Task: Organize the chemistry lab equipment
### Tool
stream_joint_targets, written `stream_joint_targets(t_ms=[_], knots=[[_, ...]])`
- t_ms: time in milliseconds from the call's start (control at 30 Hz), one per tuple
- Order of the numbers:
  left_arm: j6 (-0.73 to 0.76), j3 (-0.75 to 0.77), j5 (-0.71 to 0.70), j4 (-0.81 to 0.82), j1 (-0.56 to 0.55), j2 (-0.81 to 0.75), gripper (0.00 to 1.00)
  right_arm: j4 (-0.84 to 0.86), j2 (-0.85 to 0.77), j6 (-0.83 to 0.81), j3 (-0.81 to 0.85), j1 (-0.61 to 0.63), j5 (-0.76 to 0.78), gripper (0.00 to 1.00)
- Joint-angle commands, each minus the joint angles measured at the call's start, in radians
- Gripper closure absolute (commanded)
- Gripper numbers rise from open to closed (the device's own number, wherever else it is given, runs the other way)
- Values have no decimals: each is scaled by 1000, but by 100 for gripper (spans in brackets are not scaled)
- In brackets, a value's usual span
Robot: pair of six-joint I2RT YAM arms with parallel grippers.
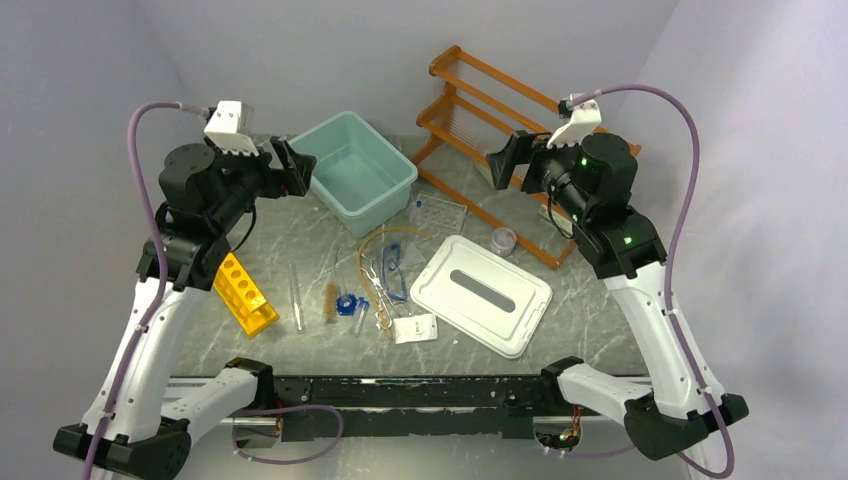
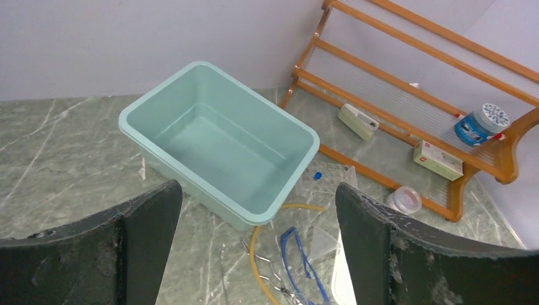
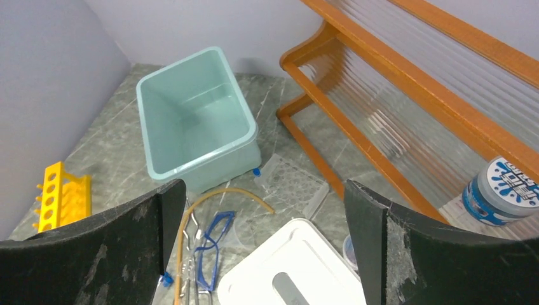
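Closest to our bases, a small white packet (image 1: 414,328) is lying on the grey marbled table (image 1: 310,345), just beside the near corner of a white lid (image 1: 481,294). To the left, the yellow holed test-tube rack (image 1: 243,293) is lying near our left arm, tilted on the diagonal. Between the rack and the lid the small pieces are lying in a loose row. From left to right they are the clear glass tubes (image 1: 296,300), the brush (image 1: 329,295), the blue-capped vials (image 1: 347,304) and the metal tongs (image 1: 378,290).

A little farther out, the blue-framed goggles (image 1: 393,272) are resting against the tongs, and the amber rubber tubing (image 1: 385,235) is curving around both. The small jar (image 1: 504,240) is standing beside the foot of the orange shelf (image 1: 480,110). A clear well plate (image 1: 438,212) is lying between the jar and the teal tub (image 1: 353,165).

We are holding both arms raised. The left gripper (image 1: 288,165) is hovering beside the tub's left rim with its jaws spread wide and nothing between them. The right gripper (image 1: 505,160) is hanging in front of the shelf, likewise agape and holding nothing.
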Motion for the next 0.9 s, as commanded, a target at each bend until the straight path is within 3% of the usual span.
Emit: stream_joint_targets(t_ms=[0, 167, 367, 533, 700, 867], knots=[[-26, -33, 65, 104, 13, -47, 6, 8, -37, -26, -25, 21, -42, 1], [-53, -119, 106, 148, 15, -120, 4, 17, -67, -26, -80, 48, -88, 0], [-67, -258, 289, 219, 17, -229, 3, -13, -63, -20, -85, 66, -224, 0], [-25, -278, 396, 119, 17, -250, 3, -36, -1, 61, -100, 89, -253, 0], [-3, -322, 411, -5, 18, -234, 9, 92, 75, 129, -201, 239, -164, 2], [-15, -381, 333, -52, 17, -224, 14, 179, 230, 127, -219, 413, -15, 16]])
